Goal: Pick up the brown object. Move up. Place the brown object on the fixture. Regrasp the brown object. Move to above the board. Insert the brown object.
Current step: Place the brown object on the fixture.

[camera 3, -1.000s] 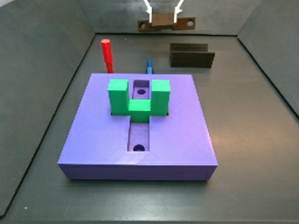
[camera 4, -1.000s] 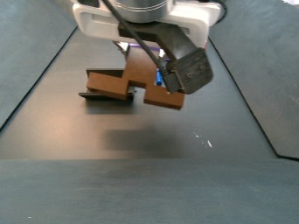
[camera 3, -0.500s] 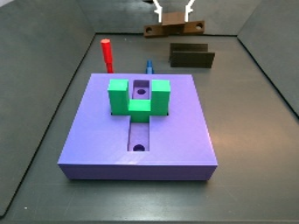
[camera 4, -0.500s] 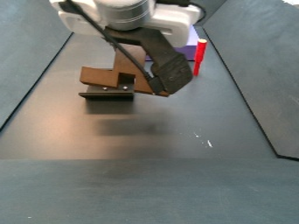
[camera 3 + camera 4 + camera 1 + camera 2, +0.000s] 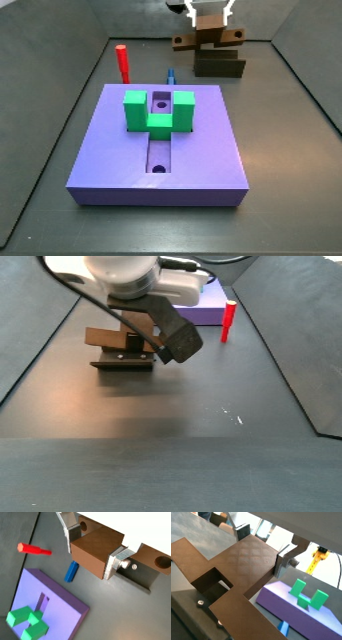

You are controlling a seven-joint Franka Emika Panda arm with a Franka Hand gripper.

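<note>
My gripper (image 5: 207,22) is shut on the brown object (image 5: 207,42), a tan-brown stepped bar with a round hole. It hangs right over the fixture (image 5: 219,66) at the back of the floor; I cannot tell whether they touch. In both wrist views the silver fingers (image 5: 74,533) clamp the brown object (image 5: 97,551) from both sides, and the fixture (image 5: 145,574) lies just beyond it. A side view puts the brown object (image 5: 112,337) at the fixture's (image 5: 124,362) top edge. The purple board (image 5: 107,150) with its green block (image 5: 160,110) lies nearer the front.
A red peg (image 5: 122,62) stands behind the board's left corner, with a small blue piece (image 5: 170,75) beside it. Dark side walls (image 5: 60,110) slope up around the floor. In a wrist view the board (image 5: 304,617) and green block (image 5: 308,594) lie past the held piece.
The gripper has carried the brown object sideways and slightly up, until it is directly over the fixture. The grip has stayed the same.
</note>
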